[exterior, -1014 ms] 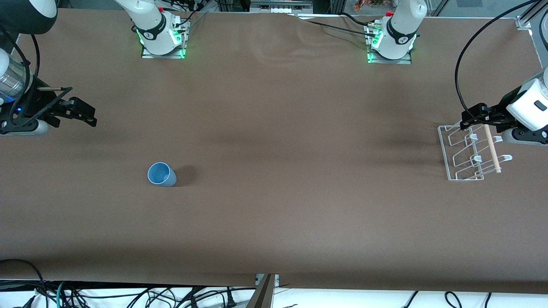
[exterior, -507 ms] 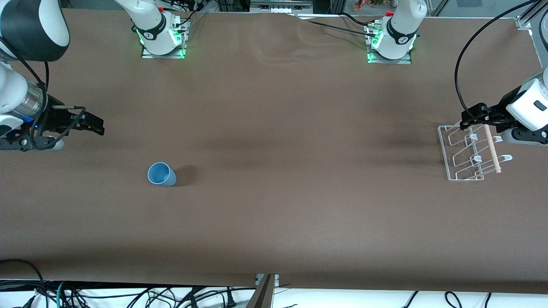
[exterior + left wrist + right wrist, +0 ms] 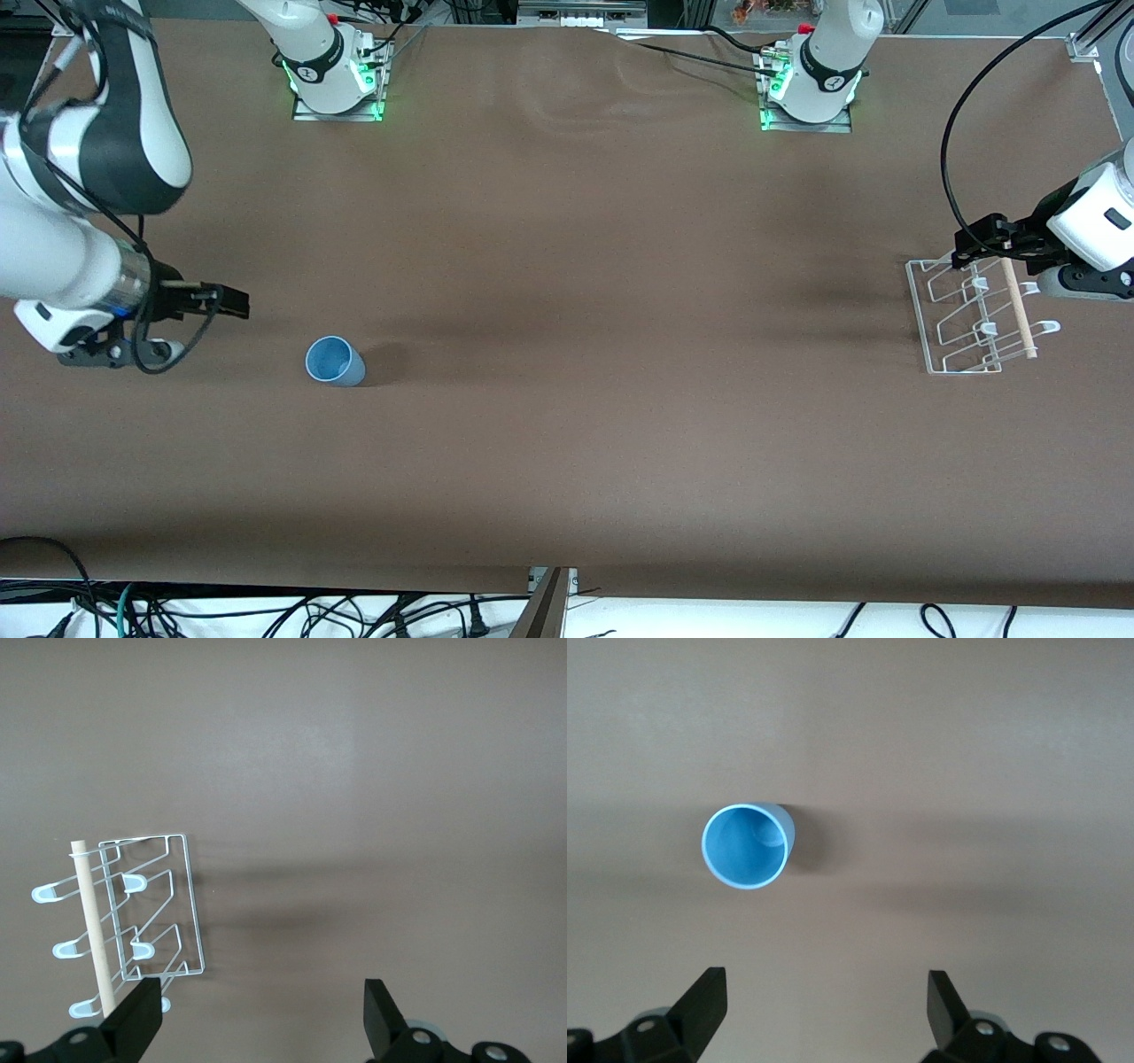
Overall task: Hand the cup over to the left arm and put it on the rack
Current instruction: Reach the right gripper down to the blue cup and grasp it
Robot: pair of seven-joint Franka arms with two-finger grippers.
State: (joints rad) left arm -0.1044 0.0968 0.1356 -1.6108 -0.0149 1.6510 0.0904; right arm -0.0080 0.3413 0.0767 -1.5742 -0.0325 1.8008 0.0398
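Observation:
The light-blue cup [image 3: 334, 361] stands upright and alone on the brown table, mouth up. In the right wrist view the cup [image 3: 749, 846] lies ahead of the fingertips, off to one side of their gap. My right gripper [image 3: 232, 306] hangs open over bare table beside the cup, toward the right arm's end, with nothing between its fingers [image 3: 826, 979]. The white wire rack [image 3: 917, 315] with its wooden dowel [image 3: 1019, 306] sits at the left arm's end. My left gripper [image 3: 974, 244] waits open and empty over the rack's edge [image 3: 194, 904]; its own midpoint [image 3: 262, 988] is over bare table.
Both arm bases [image 3: 335, 84] [image 3: 808, 89] stand along the table's edge farthest from the front camera. A black cable [image 3: 952, 177] loops above the rack. Brown cloth runs between the cup and the rack.
My right arm has swung down and toward the cup, its gripper turning to point at it. The cup, the rack and the left arm have not moved.

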